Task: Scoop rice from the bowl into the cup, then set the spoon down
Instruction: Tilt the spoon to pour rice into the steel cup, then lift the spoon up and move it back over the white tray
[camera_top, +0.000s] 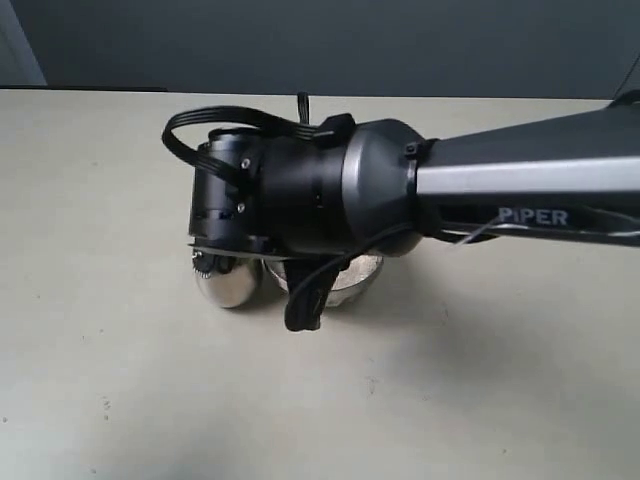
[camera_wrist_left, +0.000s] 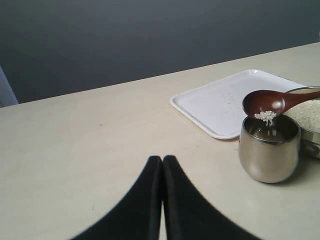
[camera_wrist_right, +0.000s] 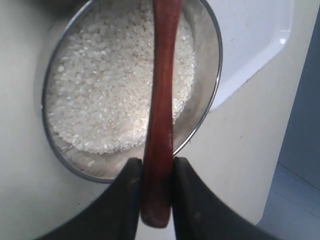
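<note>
My right gripper (camera_wrist_right: 156, 167) is shut on the handle of the reddish-brown wooden spoon (camera_wrist_right: 161, 100), held above the metal bowl (camera_wrist_right: 59, 150) of white rice (camera_wrist_right: 105, 95). In the left wrist view the spoon head (camera_wrist_left: 265, 102) hangs tilted over the steel cup (camera_wrist_left: 269, 150), with rice grains (camera_wrist_left: 266, 117) falling from it into the cup. The bowl (camera_wrist_left: 314, 145) stands just to the right of the cup. In the exterior view the right arm covers most of the cup (camera_top: 228, 282) and bowl (camera_top: 362, 272). My left gripper (camera_wrist_left: 162, 159) is shut and empty, over the table, apart from the cup.
A white tray (camera_wrist_left: 225, 102) lies flat on the table beside the cup and bowl; its edge (camera_wrist_right: 255, 55) shows past the bowl. The beige table (camera_top: 120, 380) runs back to a dark wall.
</note>
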